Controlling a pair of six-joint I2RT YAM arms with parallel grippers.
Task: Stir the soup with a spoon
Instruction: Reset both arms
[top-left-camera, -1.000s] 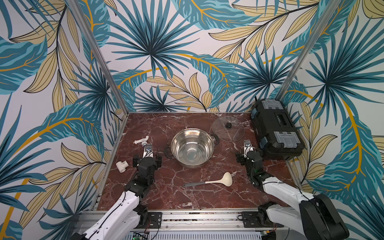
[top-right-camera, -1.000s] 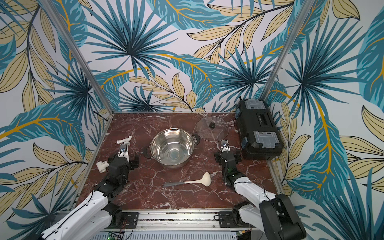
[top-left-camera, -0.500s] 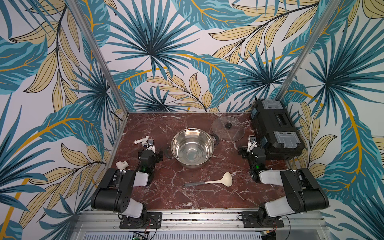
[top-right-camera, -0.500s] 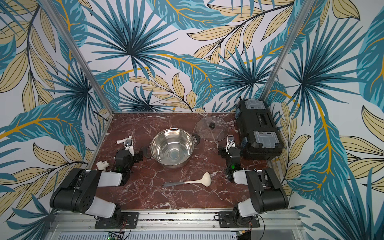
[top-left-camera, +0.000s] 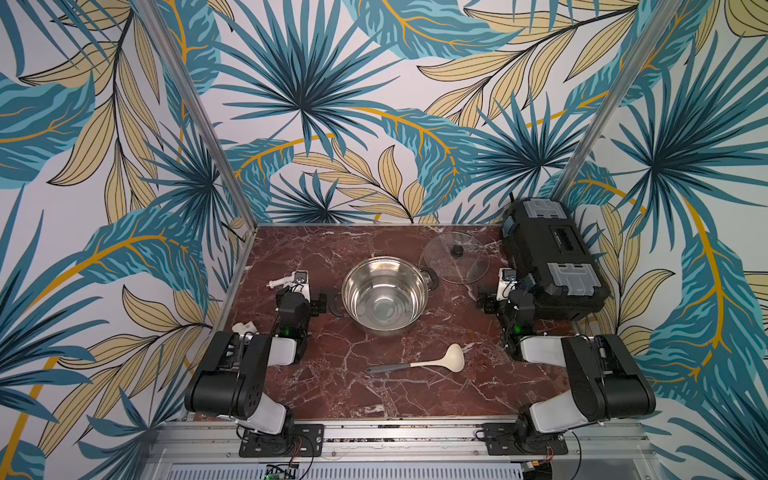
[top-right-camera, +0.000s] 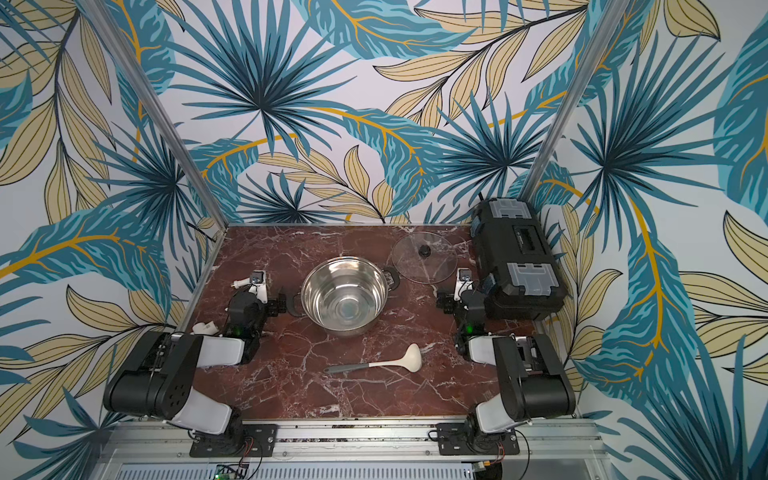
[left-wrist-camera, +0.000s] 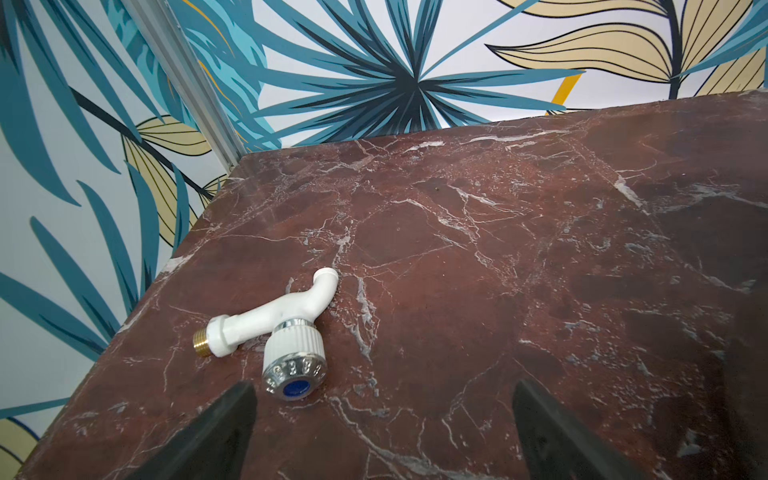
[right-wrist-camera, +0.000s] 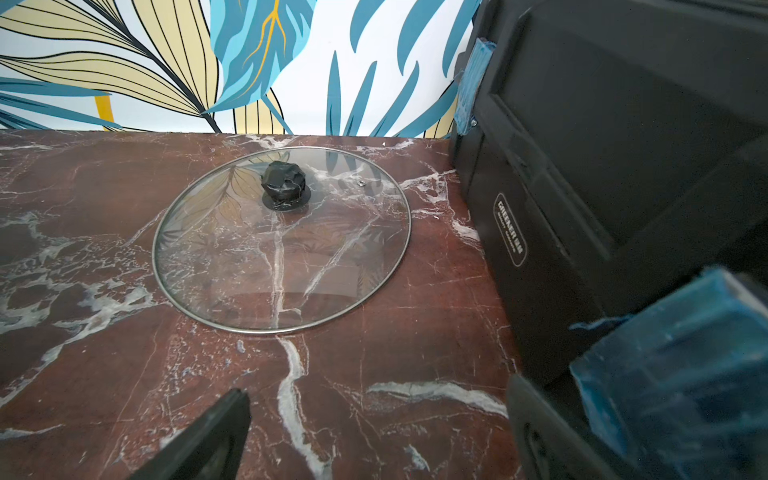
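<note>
Both tools, left tool (left-wrist-camera: 382, 386) and right tool (right-wrist-camera: 376, 386), gape wide, empty. The spoon (top-left-camera: 415, 364) lies flat on the veined red marble surface (top-left-camera: 332, 386) near the shiny steel pot (top-left-camera: 384, 291), lengthwise crosswise: round cream bowl toward the right arm, slim grey handle leftward.

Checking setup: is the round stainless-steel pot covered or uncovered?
Uncovered: the round stainless-steel pot shows its bare inside; the clear glass lid lies beside it.

Silver pot (top-left-camera: 384, 300), cream-and-grey spoon (top-left-camera: 419, 363), red-brown white-veined marble table (top-left-camera: 332, 390).
</note>
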